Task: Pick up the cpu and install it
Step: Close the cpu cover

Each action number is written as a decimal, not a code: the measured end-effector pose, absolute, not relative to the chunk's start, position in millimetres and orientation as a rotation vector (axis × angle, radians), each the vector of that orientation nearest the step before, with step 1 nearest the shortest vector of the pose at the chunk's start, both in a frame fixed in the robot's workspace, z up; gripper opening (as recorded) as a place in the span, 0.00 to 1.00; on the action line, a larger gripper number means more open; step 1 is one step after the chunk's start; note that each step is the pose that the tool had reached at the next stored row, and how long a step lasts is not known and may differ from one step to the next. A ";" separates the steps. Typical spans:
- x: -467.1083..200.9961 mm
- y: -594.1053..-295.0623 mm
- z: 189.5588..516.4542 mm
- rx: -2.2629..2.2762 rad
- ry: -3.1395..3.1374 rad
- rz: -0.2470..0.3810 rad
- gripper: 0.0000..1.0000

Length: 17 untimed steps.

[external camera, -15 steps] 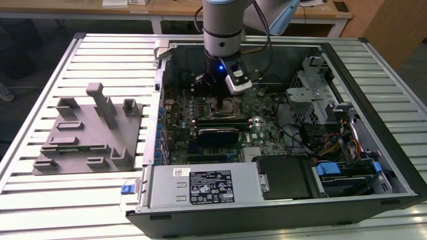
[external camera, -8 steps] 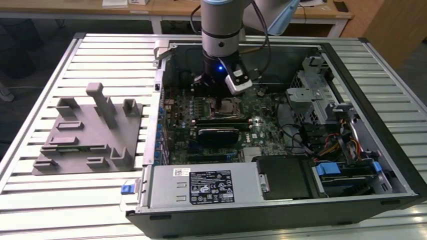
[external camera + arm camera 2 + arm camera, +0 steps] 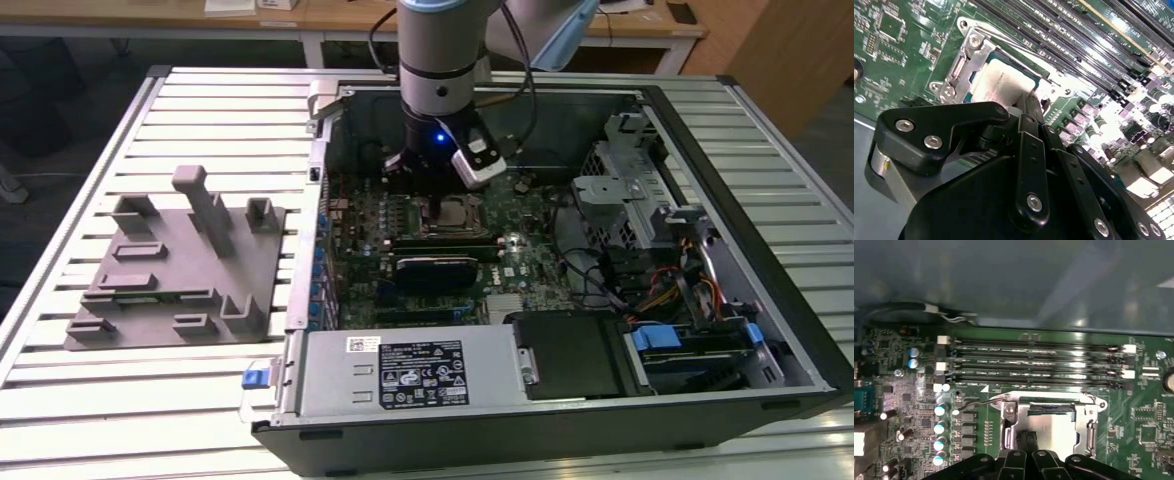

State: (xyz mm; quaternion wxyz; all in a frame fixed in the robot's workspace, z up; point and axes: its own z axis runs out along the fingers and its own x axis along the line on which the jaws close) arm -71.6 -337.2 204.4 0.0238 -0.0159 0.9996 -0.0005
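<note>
Cpu (image 3: pixel 1056 427), pale flat metal square, lies within socket frame (image 3: pixel 1010 415), steel rim close round its edges. Tool (image 3: pixel 1029 436) narrow, black fingers (image 3: pixel 1025 442) together, tips at cpu top.

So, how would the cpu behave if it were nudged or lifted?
The cpu looks thin, flat and metal-topped: probably stiff and light. Its smooth top may be slippery. Lying inside the socket frame, it likely won't roll or slide.

cpu (image 3: pixel 1001 82) in socket frame (image 3: pixel 961 65)
</note>
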 end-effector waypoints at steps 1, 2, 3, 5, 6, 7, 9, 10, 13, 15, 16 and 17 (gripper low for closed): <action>-72.8 -337.2 204.1 -0.057 3.093 -0.001 0.11; -74.2 -337.2 204.0 -0.064 3.093 -0.001 0.11; -75.8 -337.2 203.8 -0.071 3.093 -0.001 0.11; -79.1 -337.2 203.4 -0.085 3.093 -0.001 0.11; -80.1 -337.1 203.1 -0.090 3.092 0.000 0.11; -80.8 -337.1 202.8 -0.095 3.092 0.000 0.11; -81.1 -337.3 202.2 -0.105 3.092 0.000 0.11; -81.2 -337.4 202.0 -0.109 3.092 0.000 0.11; -81.2 -337.4 201.2 -0.117 3.092 0.000 0.11; -81.3 -337.4 200.9 -0.118 3.092 0.000 0.11; -81.2 -337.4 200.9 -0.118 3.092 0.000 0.11; -81.2 -337.4 200.9 -0.118 3.092 0.000 0.11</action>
